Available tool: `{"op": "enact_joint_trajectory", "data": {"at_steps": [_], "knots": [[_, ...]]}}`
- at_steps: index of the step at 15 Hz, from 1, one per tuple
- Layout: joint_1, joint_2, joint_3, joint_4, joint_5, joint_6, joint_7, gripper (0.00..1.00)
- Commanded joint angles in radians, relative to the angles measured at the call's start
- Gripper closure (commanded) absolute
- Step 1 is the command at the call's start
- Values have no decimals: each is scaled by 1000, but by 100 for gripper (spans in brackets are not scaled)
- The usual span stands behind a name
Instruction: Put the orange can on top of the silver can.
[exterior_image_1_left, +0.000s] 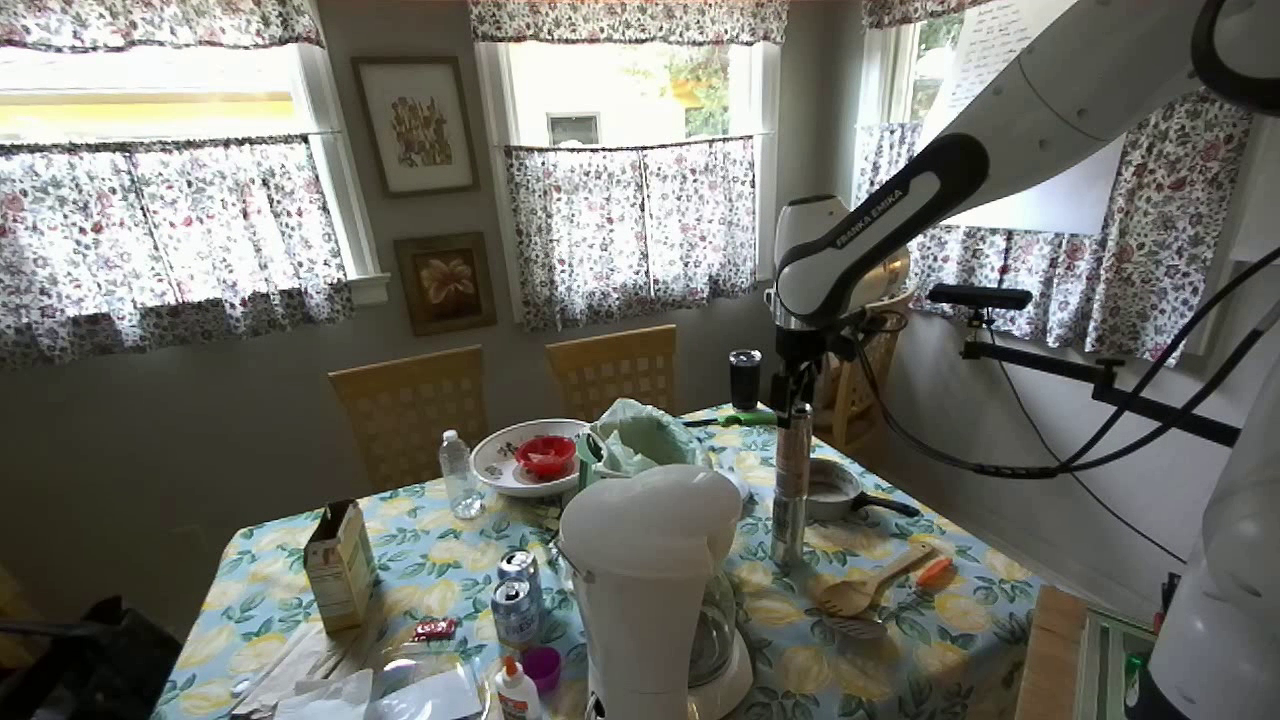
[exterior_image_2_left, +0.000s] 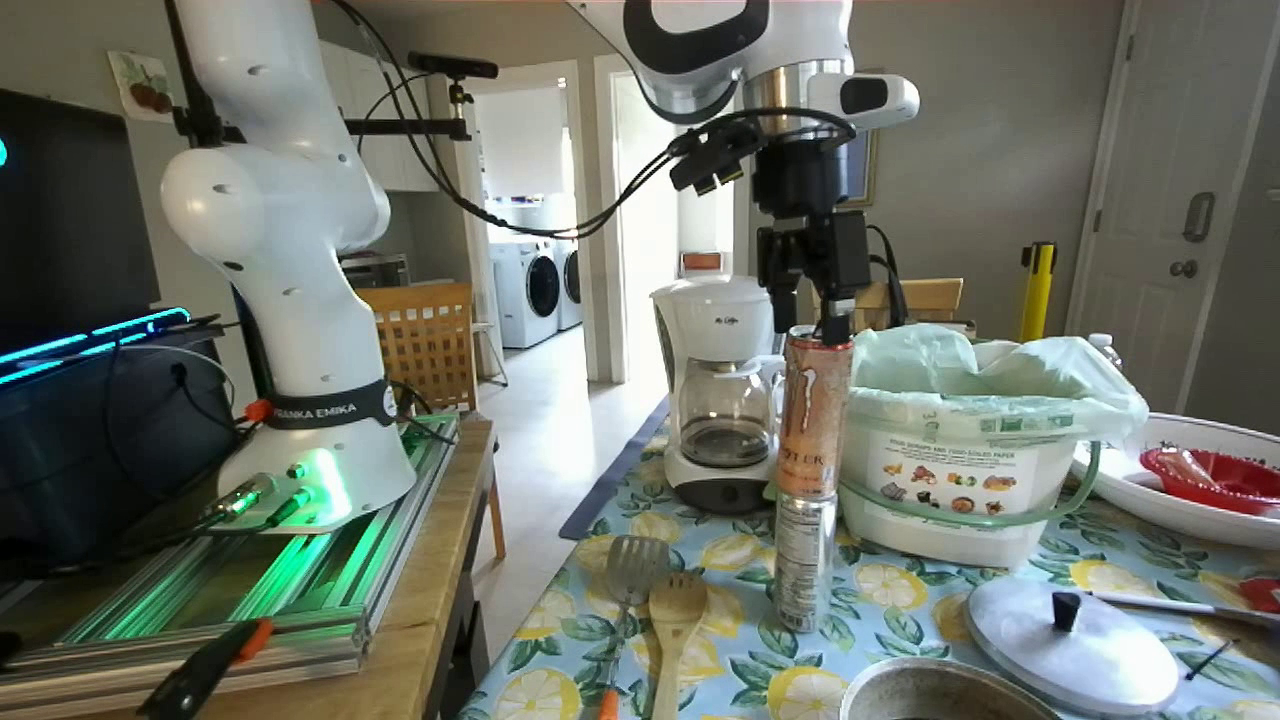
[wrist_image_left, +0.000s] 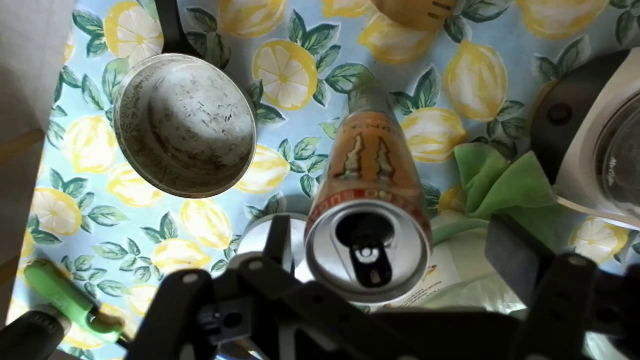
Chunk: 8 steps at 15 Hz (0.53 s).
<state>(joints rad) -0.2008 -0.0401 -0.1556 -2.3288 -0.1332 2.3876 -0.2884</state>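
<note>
The orange can (exterior_image_1_left: 793, 455) stands upright on top of the silver can (exterior_image_1_left: 787, 535). In both exterior views the two form one tall column, orange can (exterior_image_2_left: 812, 420) above silver can (exterior_image_2_left: 803, 565). My gripper (exterior_image_2_left: 812, 322) is above the stack with its fingertips around the level of the orange can's rim. In the wrist view the gripper (wrist_image_left: 397, 245) is open, with the orange can (wrist_image_left: 372, 155) between its fingers. The left finger is close to the rim; a wide gap shows on the right. Only a little of the silver can (wrist_image_left: 369, 98) shows there, blurred.
A white bin with a green liner (exterior_image_2_left: 950, 480) stands right beside the stack. A coffee maker (exterior_image_2_left: 725, 400), a pan (wrist_image_left: 185, 125), a metal lid (exterior_image_2_left: 1070, 640), a slotted spatula (exterior_image_2_left: 637, 570) and a wooden spoon (exterior_image_2_left: 677, 610) lie or stand around it.
</note>
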Motion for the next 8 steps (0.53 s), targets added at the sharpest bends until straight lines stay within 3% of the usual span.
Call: {"op": "enact_joint_trajectory", "data": {"at_steps": [1, 8], "knots": [[9, 0, -11, -8, -8, 16, -13, 0], [9, -16, -12, -11, -4, -2, -12, 0]]}}
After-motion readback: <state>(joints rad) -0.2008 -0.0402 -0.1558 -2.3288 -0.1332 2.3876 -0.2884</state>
